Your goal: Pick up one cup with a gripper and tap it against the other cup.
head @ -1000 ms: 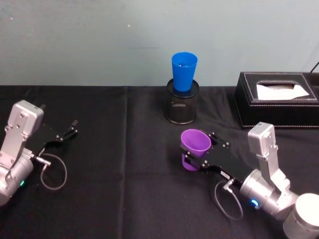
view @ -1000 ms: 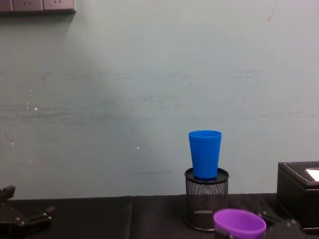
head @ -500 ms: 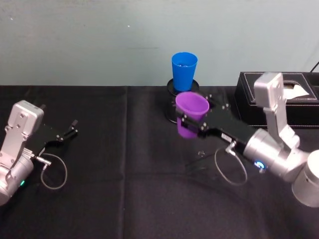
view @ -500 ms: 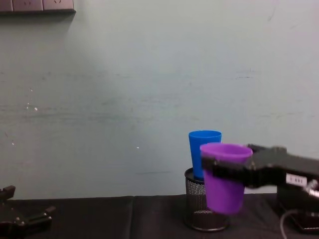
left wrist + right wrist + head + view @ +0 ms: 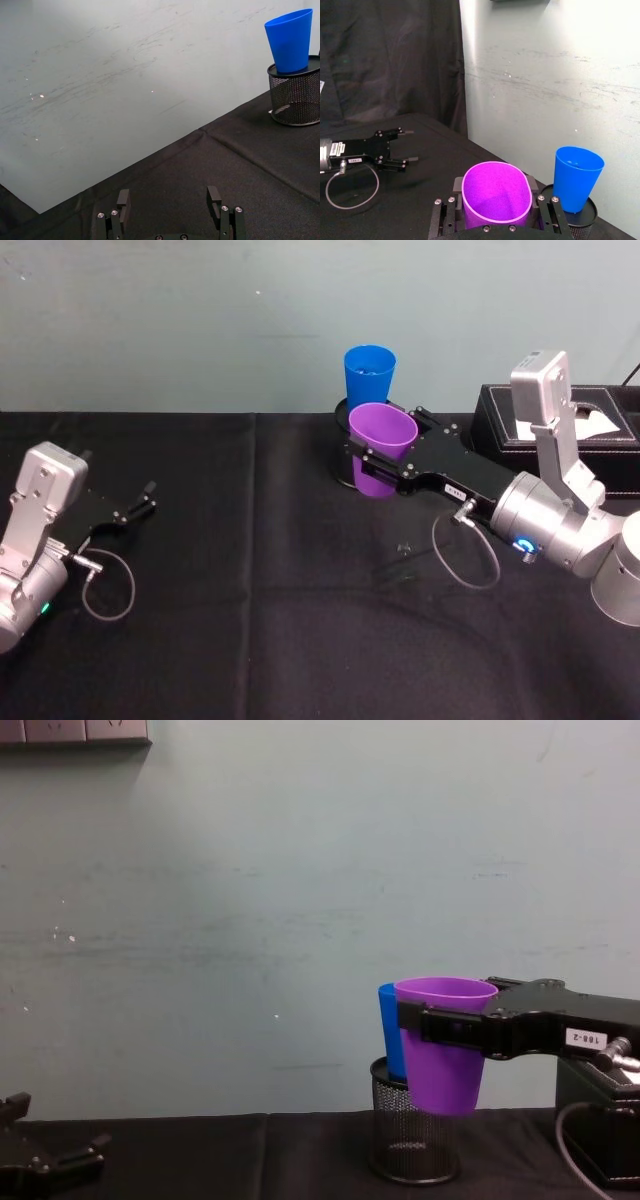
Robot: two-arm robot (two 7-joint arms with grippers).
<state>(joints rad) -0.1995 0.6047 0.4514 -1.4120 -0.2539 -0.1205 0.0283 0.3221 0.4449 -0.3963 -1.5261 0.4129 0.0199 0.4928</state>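
Purple cup: plain purple plastic tumbler [image 5: 382, 430], tapered with a wide rim, held upright in the air above the far part of the surface, right of the middle.
Right gripper: black long-jawed gripper with a small white label [image 5: 384, 464], reaching in from the right edge; its jaws are clamped on opposite sides of the purple cup, in its upper half below the rim.
Blue cup: plain bright blue plastic tumbler [image 5: 369, 372], upright, its base resting on the flat top of an upturned black wire-mesh pen holder [image 5: 410, 1152] near the far edge of the surface.
Gap between cups: the purple cup is just beside the blue one, on its near side; the right wrist view shows a narrow gap, so they look apart.
Surface: black cloth-covered surface [image 5: 250, 620]; a black tissue box [image 5: 505, 430] sits by the far right corner.
Left gripper: black gripper with a small white label [image 5: 170, 206], idle near the left edge, jaws apart and holding nothing.
How the purple cup likely handles: light, thin-walled and smooth, so it may flex under a hard squeeze; the taper should wedge it in the jaws, not let it drop.
Where to hold: the present hold below the rim looks sound, leaving the side wall free for the tap.
Risk: the blue cup looks light and sits high, so a hard knock could tip it off the holder; a gentle sideways touch seems wise.
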